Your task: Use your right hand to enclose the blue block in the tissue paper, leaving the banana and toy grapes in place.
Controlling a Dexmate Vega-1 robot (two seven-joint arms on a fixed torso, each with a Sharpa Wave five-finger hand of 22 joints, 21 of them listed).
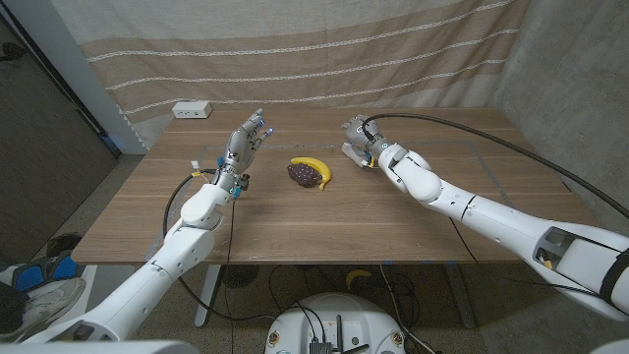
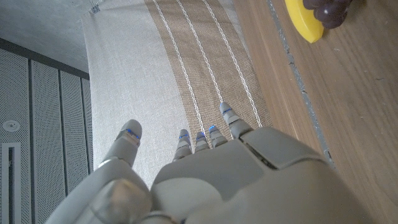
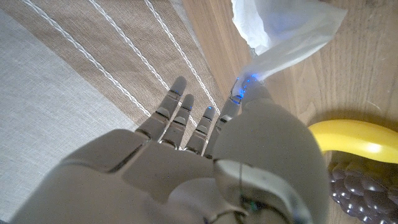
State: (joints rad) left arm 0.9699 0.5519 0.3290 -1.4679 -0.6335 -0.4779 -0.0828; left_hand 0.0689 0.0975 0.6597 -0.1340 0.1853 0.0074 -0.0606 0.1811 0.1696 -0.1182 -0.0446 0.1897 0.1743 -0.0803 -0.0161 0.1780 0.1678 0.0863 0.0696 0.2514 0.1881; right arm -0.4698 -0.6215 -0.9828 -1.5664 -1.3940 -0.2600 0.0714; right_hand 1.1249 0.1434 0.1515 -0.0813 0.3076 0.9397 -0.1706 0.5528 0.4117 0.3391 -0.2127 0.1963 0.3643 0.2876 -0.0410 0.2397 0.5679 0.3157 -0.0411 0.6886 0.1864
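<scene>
My right hand (image 1: pixel 360 135) is toward the back of the wooden table (image 1: pixel 324 221), just right of centre, and in its wrist view the thumb seems to pinch a corner of the thin white tissue paper (image 3: pixel 283 31), with the other fingers (image 3: pixel 180 112) spread and reaching past it. The sheet bulges just beyond the thumb with a faint blue tint, so I judge the blue block sits under it there, though I cannot make out its edges. The coming fold turns on this: the tissue hangs from that hand's fingers, while the curved yellow banana (image 1: pixel 315 167) and the dark purple toy grapes (image 1: pixel 305 174) lie just to its left. My left hand (image 1: pixel 246 140) hovers wide open to the left of them, holding nothing.
</scene>
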